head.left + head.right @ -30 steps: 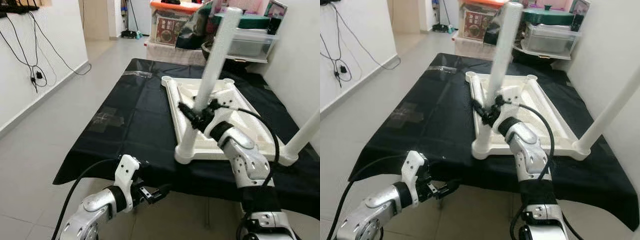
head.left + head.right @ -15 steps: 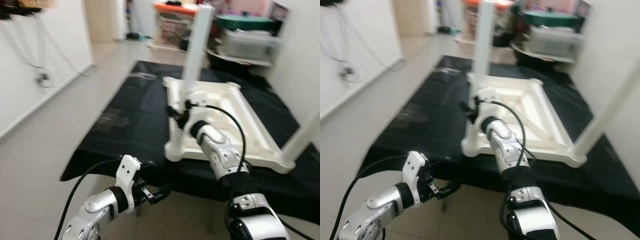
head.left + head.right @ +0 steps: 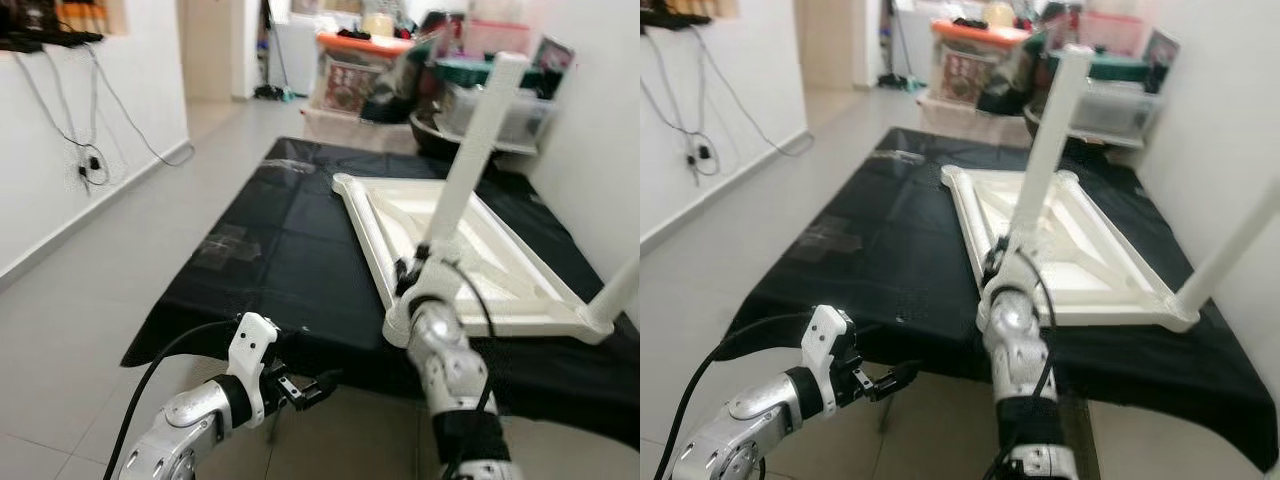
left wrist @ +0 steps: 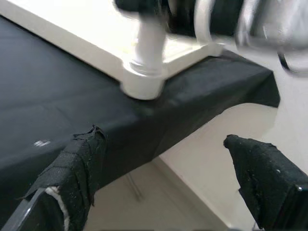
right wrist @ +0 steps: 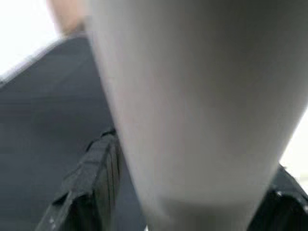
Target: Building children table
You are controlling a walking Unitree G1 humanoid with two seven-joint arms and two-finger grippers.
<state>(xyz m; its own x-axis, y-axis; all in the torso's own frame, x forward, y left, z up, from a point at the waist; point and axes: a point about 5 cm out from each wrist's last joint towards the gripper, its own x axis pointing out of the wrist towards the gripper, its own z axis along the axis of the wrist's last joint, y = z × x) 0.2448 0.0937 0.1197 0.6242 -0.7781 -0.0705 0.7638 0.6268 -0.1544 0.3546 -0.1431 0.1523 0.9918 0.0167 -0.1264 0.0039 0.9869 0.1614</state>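
A big black cloth [image 3: 270, 260] covered a low table, and it hung down over the near edge. On the cloth lay the white tabletop [image 3: 470, 260], flipped upside down, closer to the robot's right side. A white table leg [image 3: 470, 150] stood up from the near corner of the tabletop and leaned a little. Another white leg [image 3: 615, 290] stuck up from the corner on the far right.

The right gripper [image 3: 412, 272] was low on the leaning leg, just above the corner it stood in. The right wrist view showed the leg very close and blurry, with one black finger [image 5: 89, 187] on each side of it. So the fingers were open around the leg, not gripping it.

The left gripper [image 3: 312, 385] hung in the air in front of the table edge, about level with the top of the cloth and well apart from the tabletop. Its two fingers [image 4: 72, 168] were spread wide with nothing between them. The left wrist view looked across and slightly down at the corner socket [image 4: 143, 84] where the leg went in, which the head views showed less clearly. It also showed the cloth folding over the table edge.

Behind the table were plastic storage boxes [image 3: 350, 60]. Black cables [image 3: 90, 150] hung on the white wall on the left.
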